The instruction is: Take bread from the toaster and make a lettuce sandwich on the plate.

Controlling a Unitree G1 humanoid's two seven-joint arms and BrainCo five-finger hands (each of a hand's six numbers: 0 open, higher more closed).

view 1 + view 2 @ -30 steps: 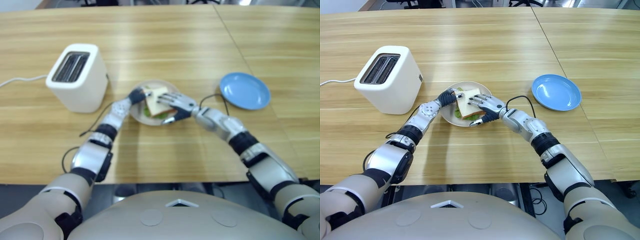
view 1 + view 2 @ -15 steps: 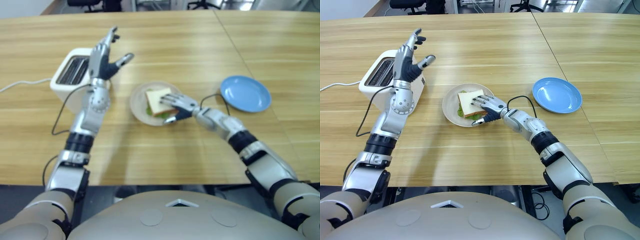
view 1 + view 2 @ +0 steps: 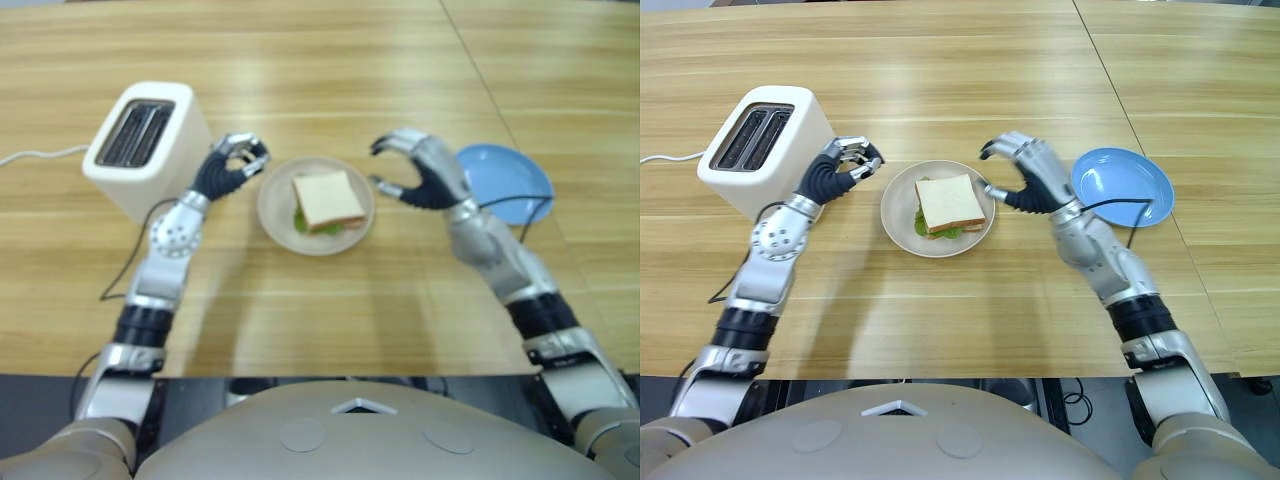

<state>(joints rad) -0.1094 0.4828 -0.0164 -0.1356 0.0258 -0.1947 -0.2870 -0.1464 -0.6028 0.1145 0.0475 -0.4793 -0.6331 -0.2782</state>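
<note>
In the left eye view the surface (image 3: 330, 90) is pale wood with the grain running left to right, and a seam crosses it from the far middle toward the near right, where two tops meet. Past its near edge a strip of dark floor shows. The toaster (image 3: 145, 150) stands upright at the left with its two slots facing up; its long axis runs from near left to far right. The plate (image 3: 270, 200) sits near the middle of the surface and carries the sandwich (image 3: 326, 198), which lies flat with its top slice of bread facing up. The slice is close to square, so no long axis can be told, and its edges are turned slightly off the surface's grain. The left hand (image 3: 228, 168) hangs between toaster and plate, fingers curled against the thumb, holding nothing. In the right eye view the lettuce (image 3: 923, 224) peeks out at the sandwich's near left edge. The right hand (image 3: 1028, 175) hovers just right of the plate, clear of the bread, fingers hooked and empty. A blue plate (image 3: 1125, 185) lies beyond it, with a black cable (image 3: 1130, 215) crossing its near rim, and a white cord (image 3: 665, 158) trails left from the toaster.
</note>
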